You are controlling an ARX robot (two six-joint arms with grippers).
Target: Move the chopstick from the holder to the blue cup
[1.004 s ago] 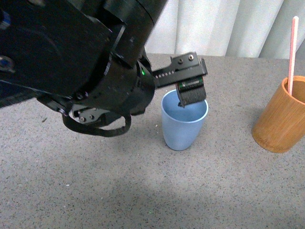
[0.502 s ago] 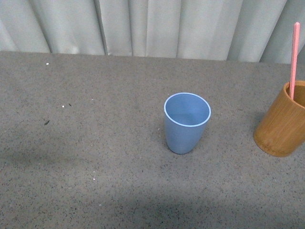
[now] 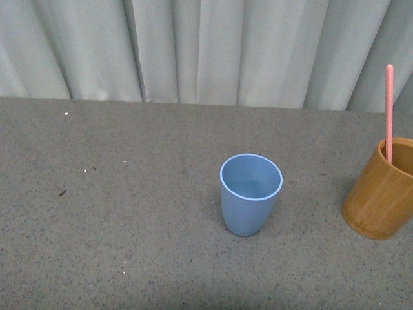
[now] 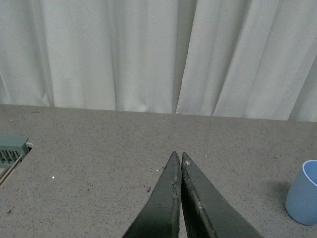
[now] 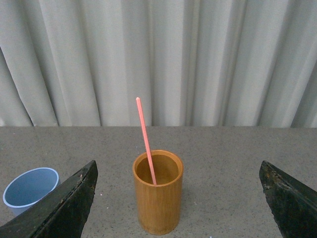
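The light blue cup (image 3: 250, 193) stands upright and empty in the middle of the grey table. At the right edge of the front view stands the orange-brown bamboo holder (image 3: 382, 192), with one pink chopstick (image 3: 389, 111) leaning out of it. No arm shows in the front view. In the right wrist view the holder (image 5: 158, 194) and chopstick (image 5: 145, 140) sit between the wide-apart fingers of my open right gripper (image 5: 178, 171), which is well short of them; the blue cup (image 5: 28, 189) is off to one side. My left gripper (image 4: 178, 155) is shut on nothing, with the blue cup (image 4: 303, 194) at the frame edge.
A pale pleated curtain (image 3: 206, 48) hangs along the far edge of the table. The speckled grey tabletop (image 3: 129, 245) spreads wide to the left of the cup. A greenish-grey fixture (image 4: 10, 151) shows at the edge of the left wrist view.
A second ago a black arm filled the front view with its gripper over the blue cup; it has left the view. The view has since tilted, so cup and holder sit lower.
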